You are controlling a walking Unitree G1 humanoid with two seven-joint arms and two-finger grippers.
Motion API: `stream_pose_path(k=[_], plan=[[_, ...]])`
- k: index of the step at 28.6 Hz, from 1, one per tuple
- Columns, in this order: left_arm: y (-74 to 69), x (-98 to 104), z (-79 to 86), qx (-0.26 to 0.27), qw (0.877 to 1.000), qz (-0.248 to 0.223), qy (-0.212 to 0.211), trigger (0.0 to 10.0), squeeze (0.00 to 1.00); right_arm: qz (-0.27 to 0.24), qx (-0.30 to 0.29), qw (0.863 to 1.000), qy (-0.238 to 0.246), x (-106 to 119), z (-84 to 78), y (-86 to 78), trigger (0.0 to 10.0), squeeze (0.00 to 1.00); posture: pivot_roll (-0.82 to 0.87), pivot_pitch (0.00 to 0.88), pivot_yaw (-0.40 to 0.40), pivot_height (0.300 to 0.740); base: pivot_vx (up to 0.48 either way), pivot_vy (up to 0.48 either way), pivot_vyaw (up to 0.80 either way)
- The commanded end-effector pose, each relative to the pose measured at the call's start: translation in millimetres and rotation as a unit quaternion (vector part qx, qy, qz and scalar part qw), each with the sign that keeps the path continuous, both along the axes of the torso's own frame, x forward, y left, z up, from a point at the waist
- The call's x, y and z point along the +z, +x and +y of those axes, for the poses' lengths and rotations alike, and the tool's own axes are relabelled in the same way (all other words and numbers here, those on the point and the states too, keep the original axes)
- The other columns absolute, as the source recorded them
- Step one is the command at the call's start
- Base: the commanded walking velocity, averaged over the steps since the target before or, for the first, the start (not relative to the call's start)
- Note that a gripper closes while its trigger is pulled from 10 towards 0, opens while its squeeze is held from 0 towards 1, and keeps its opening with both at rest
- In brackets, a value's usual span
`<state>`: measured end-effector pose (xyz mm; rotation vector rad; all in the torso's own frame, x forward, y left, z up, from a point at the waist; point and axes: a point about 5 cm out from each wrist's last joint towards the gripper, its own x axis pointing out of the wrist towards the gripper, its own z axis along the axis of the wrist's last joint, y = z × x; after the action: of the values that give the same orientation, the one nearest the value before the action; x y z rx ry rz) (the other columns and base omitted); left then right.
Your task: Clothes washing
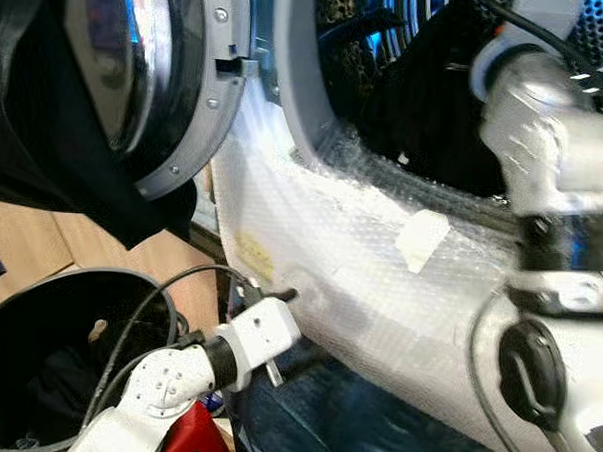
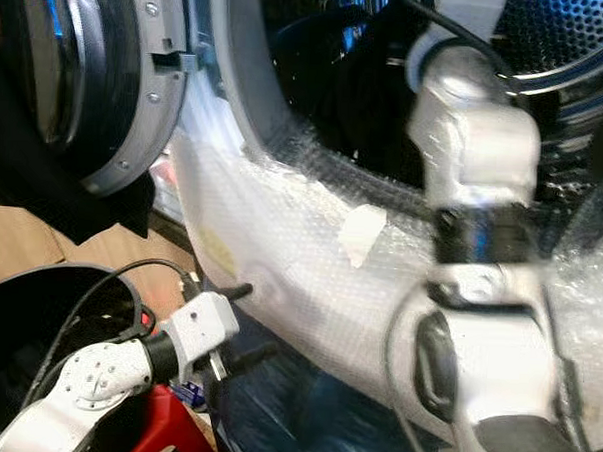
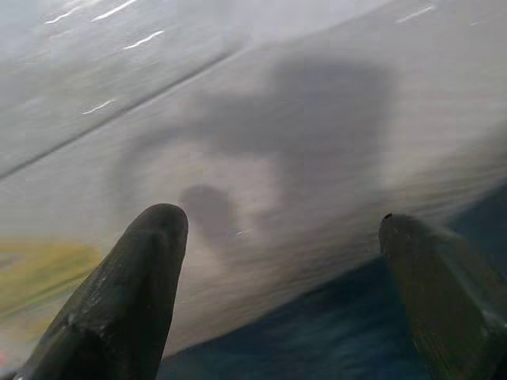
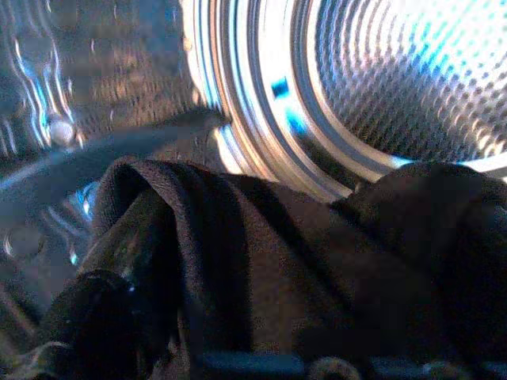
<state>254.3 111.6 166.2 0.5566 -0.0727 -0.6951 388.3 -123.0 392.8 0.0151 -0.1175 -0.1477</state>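
The washing machine's round door stands open to the left, and its front is covered in bubble wrap. My right arm reaches through the opening into the steel drum. A black garment lies draped over my right gripper; one finger shows spread to the side, so the gripper looks open. More black clothes sit in the drum mouth. My left gripper hangs low, open and empty, its fingertips close to the washer's front.
A black round laundry basket with dark clothes stands on the floor at lower left. Blue plastic sheeting lies below the washer front. A dark garment hangs at the left by the door. Something red sits under my left arm.
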Motion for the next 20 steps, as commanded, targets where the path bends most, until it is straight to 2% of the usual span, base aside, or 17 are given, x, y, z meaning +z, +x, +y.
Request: stream_pose_path(k=[1, 2, 6, 10, 14, 16, 17, 18, 20], plan=[[8.5, -5, 23.8, 0.102, 0.995, -0.009, 0.012, 10.0, 0.0, 0.063, -0.04, 0.997, 0.027, -19, -7.6, -0.8, 10.0, 0.0, 0.02, 0.014, -0.124, 0.74, 0.0, 0.0, 0.0], [10.6, -4, 29.8, 0.129, 0.992, -0.014, 0.007, 10.0, 0.0, 0.082, -0.044, 0.995, 0.035, -24, -8.3, -1.8, 10.0, 0.0, 0.02, 0.015, -0.126, 0.74, 0.0, 0.0, 0.0], [14.1, -1, 41.7, 0.178, 0.984, -0.027, -0.006, 10.0, 0.0, 0.118, -0.055, 0.99, 0.049, -34, -9.8, -8.0, 10.0, 0.0, 0.02, 0.028, -0.13, 0.74, 0.0, 0.0, 0.0], [15.8, -1, 42.4, 0.193, 0.981, -0.03, -0.011, 10.0, 0.0, 0.127, -0.096, 0.986, 0.049, -38, -15.5, -25.0, 10.0, 0.0, 0.0, 0.035, -0.129, 0.74, 0.0, 0.0, 0.0], [17.0, -2, 38.0, 0.196, 0.98, -0.034, -0.018, 10.0, 0.0, 0.17, -0.129, 0.976, 0.038, -51, -26.3, -37.4, 10.0, 0.0, -0.02, 0.043, -0.127, 0.74, 0.0, 0.0, 0.0], [18.0, -3, 35.5, 0.197, 0.98, -0.035, -0.019, 10.0, 0.0, 0.209, -0.109, 0.971, 0.034, -64, -30.2, -47.7, 10.0, 0.0, -0.03, 0.051, -0.124, 0.74, 0.0, 0.0, 0.0], [18.0, -3, 35.5, 0.197, 0.98, -0.035, -0.019, 10.0, 0.0, 0.209, -0.109, 0.971, 0.034, -64, -30.2, -47.7, 10.0, 0.0, -0.03, 0.051, -0.124, 0.74, 0.0, 0.0, 0.0], [18.4, -4, 35.5, 0.197, 0.98, -0.035, -0.018, 10.0, 0.0, 0.221, -0.085, 0.971, 0.019, -67, -28.6, -51.0, 10.0, 0.0, -0.03, 0.051, -0.124, 0.74, 0.0, 0.0, 0.0], [19.2, -5, 35.2, 0.196, 0.98, -0.034, -0.011, 10.0, 0.0, 0.218, -0.078, 0.973, 0.012, -69, -35.5, -62.5, 10.0, 0.0, -0.04, 0.057, -0.125, 0.74, 0.0, 0.0, 0.0]])
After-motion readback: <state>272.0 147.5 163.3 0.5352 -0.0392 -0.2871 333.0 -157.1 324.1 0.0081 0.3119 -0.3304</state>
